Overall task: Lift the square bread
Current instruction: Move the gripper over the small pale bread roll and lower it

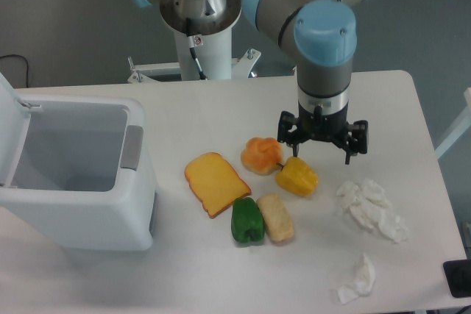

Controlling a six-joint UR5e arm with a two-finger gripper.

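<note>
The square bread (276,218) is a pale tan blocky chunk lying on the white table (221,108), pressed against the right side of a green pepper (247,220). My gripper (322,148) hangs open and empty above the table, behind and to the right of the bread, just over the right end of a yellow pepper (297,176). Its fingers (284,140) point down, spread wide.
A round orange bun (261,154) and a flat orange-yellow toast slice (215,182) lie left of the yellow pepper. A white bin (73,174) with its lid up stands at the left. Crumpled tissues (372,207) and another (358,279) lie at the right.
</note>
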